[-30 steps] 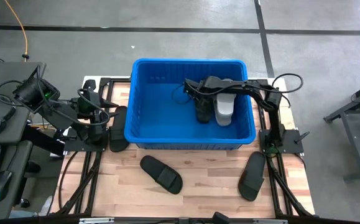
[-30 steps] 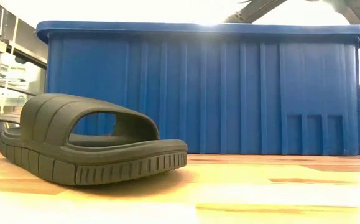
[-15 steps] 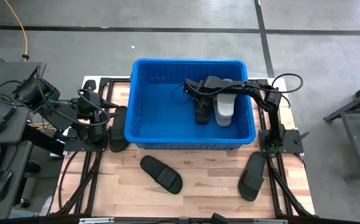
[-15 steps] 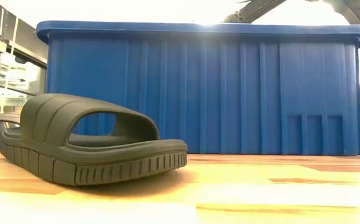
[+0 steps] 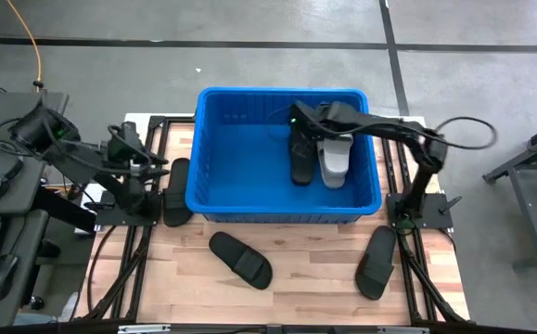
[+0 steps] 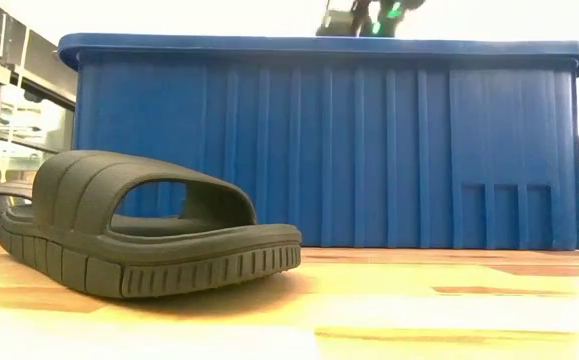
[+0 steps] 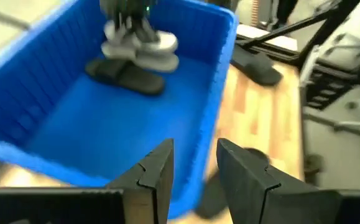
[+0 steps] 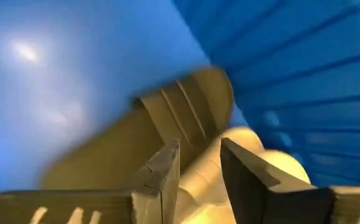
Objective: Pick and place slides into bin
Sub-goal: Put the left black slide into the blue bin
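High view: the right gripper [image 5: 298, 119], fingers parted and empty, hangs over the bin [image 5: 214, 176] above two dropped slides. Three black slides remain outside; the one [image 5: 177, 190] alongside the bin's left wall lies nearest the left gripper [image 5: 141, 163], which is part-open and empty.

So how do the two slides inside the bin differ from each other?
In the bin, the black slide is dark, while the light grey slide is pale. The black one lies nearer the bin's middle; the grey one lies beside it, closer to the right wall. In the left wrist view the grey one lies just beyond the black one. Both lie lengthwise, side by side, below the right gripper.
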### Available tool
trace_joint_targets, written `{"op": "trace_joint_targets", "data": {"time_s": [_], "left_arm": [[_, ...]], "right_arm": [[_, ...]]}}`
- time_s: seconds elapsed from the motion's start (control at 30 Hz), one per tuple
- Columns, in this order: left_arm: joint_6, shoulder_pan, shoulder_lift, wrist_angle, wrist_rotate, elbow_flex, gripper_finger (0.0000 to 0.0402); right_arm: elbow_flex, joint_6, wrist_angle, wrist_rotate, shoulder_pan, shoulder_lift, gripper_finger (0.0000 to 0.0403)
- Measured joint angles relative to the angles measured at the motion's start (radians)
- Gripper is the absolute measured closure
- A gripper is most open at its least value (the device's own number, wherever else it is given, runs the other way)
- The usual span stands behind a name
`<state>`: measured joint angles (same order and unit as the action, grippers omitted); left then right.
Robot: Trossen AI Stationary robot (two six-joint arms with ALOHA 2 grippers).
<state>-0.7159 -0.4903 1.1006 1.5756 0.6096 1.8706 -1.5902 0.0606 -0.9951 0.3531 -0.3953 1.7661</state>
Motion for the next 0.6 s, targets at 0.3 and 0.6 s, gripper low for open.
{"op": "trace_joint_targets", "data": {"time_s": [0.3,0.6], "left_arm": [[-0.082,0.000,-0.129,-0.003,-0.160,0.000,0.0291],[-0.135,0.000,-0.233,-0.004,0.050,0.000,0.0291]], "right_arm": [[0.000,0.053,0.221,-0.062,0.057,-0.261,0.0297],[0.000,0.124,0.272,0.013,0.118,-0.400,0.0297]]}}
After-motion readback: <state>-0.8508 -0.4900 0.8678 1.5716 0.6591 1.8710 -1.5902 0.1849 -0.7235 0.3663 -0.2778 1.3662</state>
